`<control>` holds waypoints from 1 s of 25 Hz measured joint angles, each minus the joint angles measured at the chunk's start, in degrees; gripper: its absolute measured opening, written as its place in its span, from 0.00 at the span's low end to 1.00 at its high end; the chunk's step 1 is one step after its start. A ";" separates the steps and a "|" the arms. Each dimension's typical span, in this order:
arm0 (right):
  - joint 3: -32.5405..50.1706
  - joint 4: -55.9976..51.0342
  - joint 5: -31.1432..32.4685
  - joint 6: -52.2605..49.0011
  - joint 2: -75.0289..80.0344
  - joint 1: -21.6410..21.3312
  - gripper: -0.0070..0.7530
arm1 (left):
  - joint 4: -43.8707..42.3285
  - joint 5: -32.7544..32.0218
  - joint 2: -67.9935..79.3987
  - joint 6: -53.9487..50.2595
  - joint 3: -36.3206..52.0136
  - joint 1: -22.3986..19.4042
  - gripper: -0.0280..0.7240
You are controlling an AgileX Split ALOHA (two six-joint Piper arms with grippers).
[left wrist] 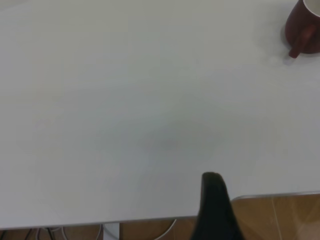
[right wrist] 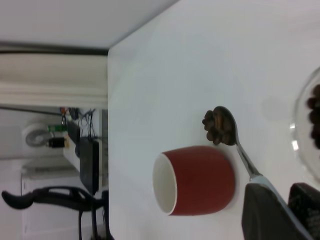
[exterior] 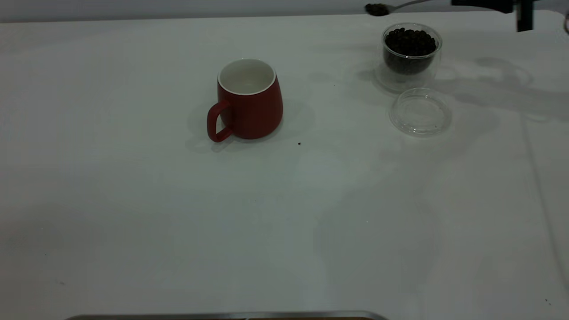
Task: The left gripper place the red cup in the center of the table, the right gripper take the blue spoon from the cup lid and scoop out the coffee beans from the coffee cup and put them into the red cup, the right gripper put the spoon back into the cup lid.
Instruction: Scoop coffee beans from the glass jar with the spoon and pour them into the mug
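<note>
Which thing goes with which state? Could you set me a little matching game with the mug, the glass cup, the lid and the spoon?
Things:
1. red cup
2. coffee cup
3. cup lid
4. blue spoon

States:
a. carries a heap of coffee beans, held up by the right gripper
b. holds many beans
c. lies flat with nothing on it
d. stands upright, white inside, no beans seen

Pairs: 1-d, 2-b, 3-c, 4-a

We look down across the tabletop point(exterior: 284, 222) from outside. Both wrist views hover above it. All three share the red cup point(exterior: 250, 100).
</note>
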State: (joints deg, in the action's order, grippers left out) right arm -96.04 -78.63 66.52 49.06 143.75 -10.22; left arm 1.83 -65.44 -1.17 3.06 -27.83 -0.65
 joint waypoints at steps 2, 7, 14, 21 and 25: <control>0.00 -0.07 0.00 0.00 0.00 1.27 0.14 | 0.00 0.00 0.00 0.00 0.00 0.00 0.82; 0.00 -0.45 0.00 0.00 0.00 4.85 0.14 | 0.00 0.00 0.00 0.00 0.00 0.00 0.82; 0.00 -2.13 0.00 0.56 0.00 10.59 0.14 | 0.00 0.00 0.00 0.00 0.00 0.00 0.82; 0.00 -3.39 0.00 1.37 0.00 16.00 0.14 | 0.00 0.00 0.00 0.00 0.00 0.00 0.82; 0.00 -3.45 0.00 2.15 0.00 19.11 0.14 | 0.00 0.00 0.00 0.00 0.00 0.00 0.82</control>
State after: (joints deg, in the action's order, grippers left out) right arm -96.04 -82.07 66.52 51.21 143.75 8.90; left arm 1.83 -65.44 -1.17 3.06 -27.83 -0.65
